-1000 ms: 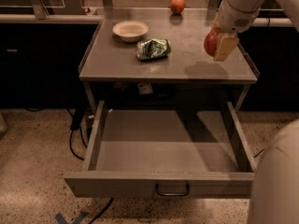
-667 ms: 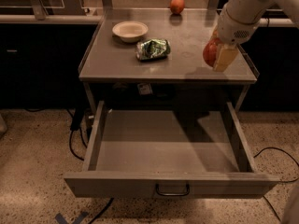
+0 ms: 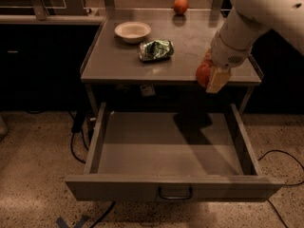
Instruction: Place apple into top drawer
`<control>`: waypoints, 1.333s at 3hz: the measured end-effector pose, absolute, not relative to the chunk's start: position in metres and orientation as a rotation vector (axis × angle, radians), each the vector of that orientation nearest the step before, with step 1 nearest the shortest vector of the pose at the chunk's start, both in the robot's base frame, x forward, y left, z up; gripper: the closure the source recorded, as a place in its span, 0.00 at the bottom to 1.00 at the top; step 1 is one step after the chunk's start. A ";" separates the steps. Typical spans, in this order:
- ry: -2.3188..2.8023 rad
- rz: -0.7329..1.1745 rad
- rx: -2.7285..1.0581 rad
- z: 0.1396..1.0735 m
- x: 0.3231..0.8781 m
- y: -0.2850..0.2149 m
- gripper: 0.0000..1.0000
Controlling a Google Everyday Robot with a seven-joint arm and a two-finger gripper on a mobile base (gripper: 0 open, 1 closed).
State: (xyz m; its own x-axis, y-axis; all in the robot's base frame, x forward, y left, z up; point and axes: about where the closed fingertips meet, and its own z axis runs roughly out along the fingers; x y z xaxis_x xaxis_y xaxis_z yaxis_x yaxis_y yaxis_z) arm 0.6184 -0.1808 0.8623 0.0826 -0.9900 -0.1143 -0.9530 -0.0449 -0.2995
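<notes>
The red apple (image 3: 203,73) is held in my gripper (image 3: 211,76), at the front right edge of the grey table top (image 3: 142,68), just above the drawer's back right part. The gripper's tan fingers (image 3: 217,80) are shut on the apple; my white arm comes down from the upper right. The top drawer (image 3: 171,148) is pulled fully open below the table, with nothing in it, and its small dark wire handle (image 3: 175,194) is at the centre of the front panel. The arm's shadow falls on the drawer floor.
On the table top lie a white bowl (image 3: 133,31), a crumpled green bag (image 3: 156,50) and a small orange fruit (image 3: 180,5) at the far edge. Black cables (image 3: 76,146) trail on the speckled floor at left and right of the drawer.
My gripper has carried the apple forward and down, from over the right side of the table top to its front edge above the open drawer.
</notes>
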 end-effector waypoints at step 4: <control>1.957 0.000 -2.106 0.792 0.585 -0.162 1.00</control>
